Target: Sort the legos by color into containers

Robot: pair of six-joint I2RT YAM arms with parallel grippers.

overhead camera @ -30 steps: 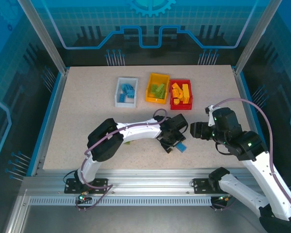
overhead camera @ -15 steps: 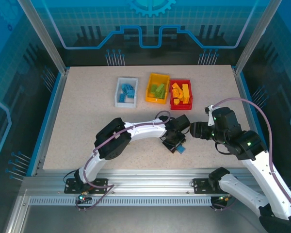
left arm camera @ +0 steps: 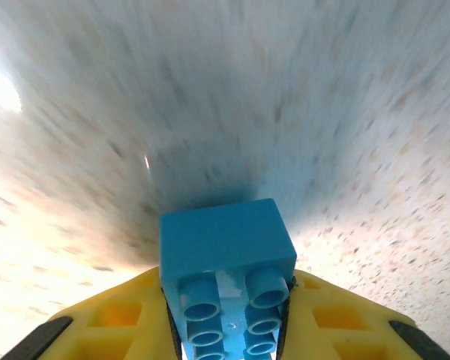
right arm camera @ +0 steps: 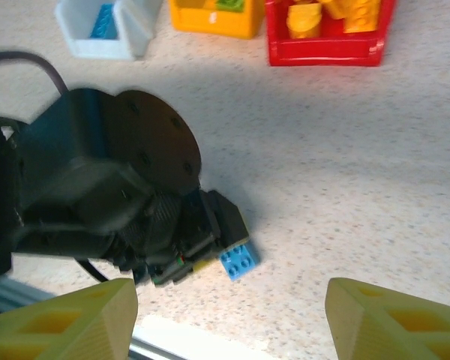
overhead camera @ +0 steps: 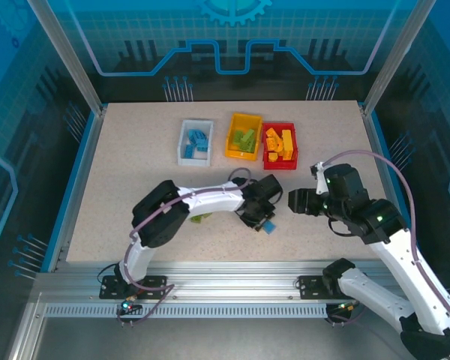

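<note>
Overhead, the left end effector [overhead camera: 264, 223] grasps a blue brick [overhead camera: 271, 227] low near the table's [overhead camera: 135, 165] front edge, and the white bin [overhead camera: 183, 146] lies well away, at the back, just left of centre. Left wrist: the brick's studs face the camera between yellow fingers [left arm camera: 120, 319]. Right wrist: the right end effector [right arm camera: 231, 292] gapes empty, close beside.

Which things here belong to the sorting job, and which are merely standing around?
Job: blue brick in the left end effector; loose green brick; white bin; yellow bin; red bin.
Not the job: aluminium rail; blue back panel.
</note>
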